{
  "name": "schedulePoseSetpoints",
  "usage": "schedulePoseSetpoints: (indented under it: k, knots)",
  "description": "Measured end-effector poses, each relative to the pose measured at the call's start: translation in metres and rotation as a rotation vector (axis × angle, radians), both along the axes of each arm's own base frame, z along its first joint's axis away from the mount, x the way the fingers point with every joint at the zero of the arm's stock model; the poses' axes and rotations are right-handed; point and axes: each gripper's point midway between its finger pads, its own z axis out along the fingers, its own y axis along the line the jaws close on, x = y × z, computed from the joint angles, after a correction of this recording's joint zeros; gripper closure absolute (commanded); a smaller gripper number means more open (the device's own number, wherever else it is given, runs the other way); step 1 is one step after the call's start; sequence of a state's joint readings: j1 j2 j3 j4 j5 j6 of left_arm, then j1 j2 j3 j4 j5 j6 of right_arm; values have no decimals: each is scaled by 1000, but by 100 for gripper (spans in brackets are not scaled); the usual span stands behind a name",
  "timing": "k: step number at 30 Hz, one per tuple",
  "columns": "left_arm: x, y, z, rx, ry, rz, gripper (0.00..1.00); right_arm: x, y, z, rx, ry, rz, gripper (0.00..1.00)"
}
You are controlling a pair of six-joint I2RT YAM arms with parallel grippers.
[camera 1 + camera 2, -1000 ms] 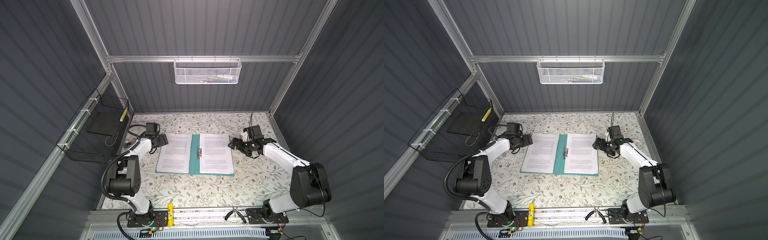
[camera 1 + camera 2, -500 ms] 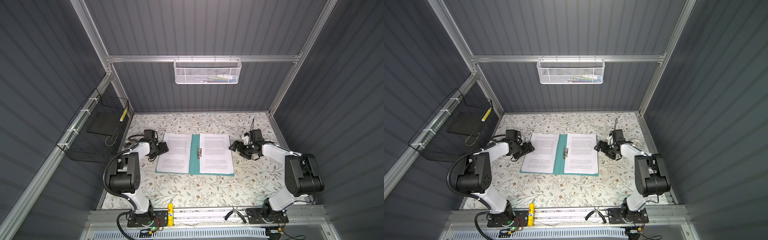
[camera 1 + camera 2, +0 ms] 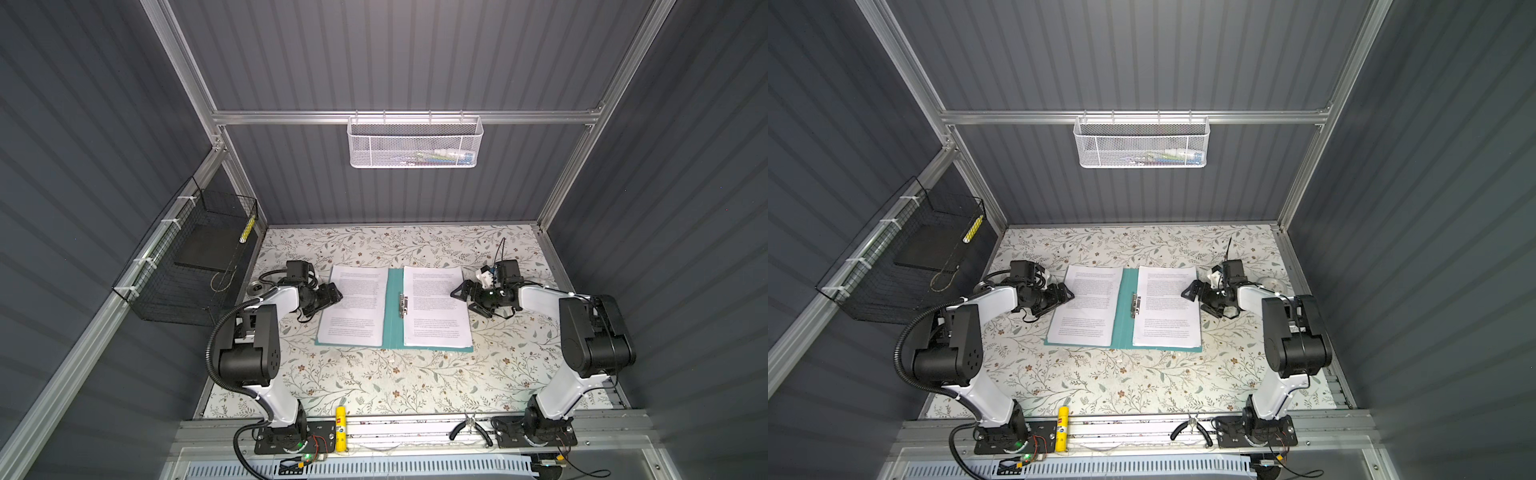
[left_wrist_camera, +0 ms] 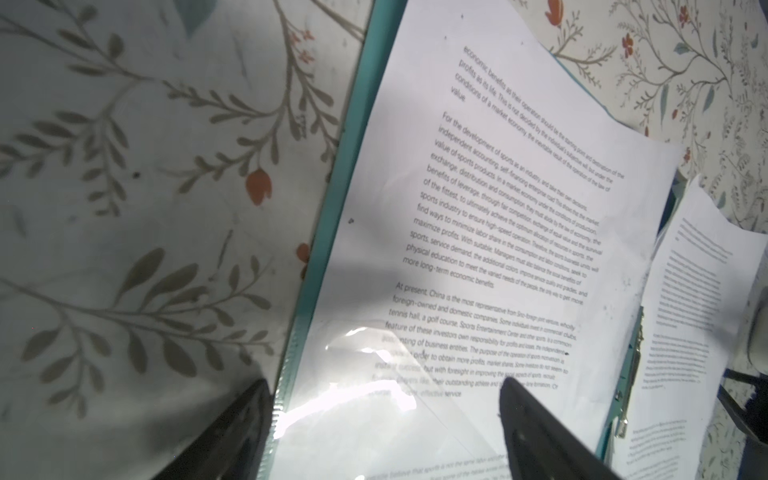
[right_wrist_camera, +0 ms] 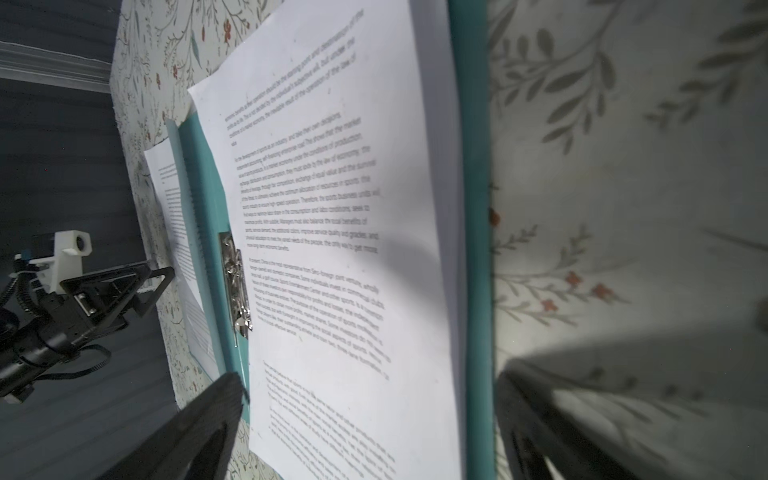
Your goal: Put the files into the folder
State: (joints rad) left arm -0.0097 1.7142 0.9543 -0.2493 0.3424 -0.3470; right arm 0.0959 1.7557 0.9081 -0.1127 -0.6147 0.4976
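The flat teal card folder lies open on the floral table, holding two piles of white printed paper files. One page reads "At present, China". The left gripper and right gripper flank it, both with jaws apart and empty.

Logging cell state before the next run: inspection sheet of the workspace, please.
Surface: floral table cover, flat.
Job's things: teal folder open flat; files lie on both halves; silver clip beside the spine.
Clutter: yellow glue stick and pliers on the front rail.
Grippers: left gripper open at the folder's left edge, right gripper open at its right edge; neither holds anything.
Cables: black hose loops along the left arm.
Surroundings: white mesh basket on the back rail; black wire basket on the left wall.
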Motion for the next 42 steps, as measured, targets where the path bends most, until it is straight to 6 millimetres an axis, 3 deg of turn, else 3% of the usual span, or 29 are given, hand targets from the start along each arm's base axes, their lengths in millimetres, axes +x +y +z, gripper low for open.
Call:
schedulePoseSetpoints:
  k: [9,19,29,35,42]
  knots:
    - [-4,-3,11,-173,-28,14,21,18,3,2,73,-39,3,4]
    - [3,-32,76,-372,-185,-65,26,17,10,4,116,-38,24,3]
    - [-3,-55,121,-504,-245,-110,27,14,14,4,153,-35,26,3]
    - [-15,-103,134,-549,-216,-209,27,10,19,4,177,-25,34,3]
    - [-23,-155,179,-567,-276,-303,23,6,21,5,187,-25,36,3]
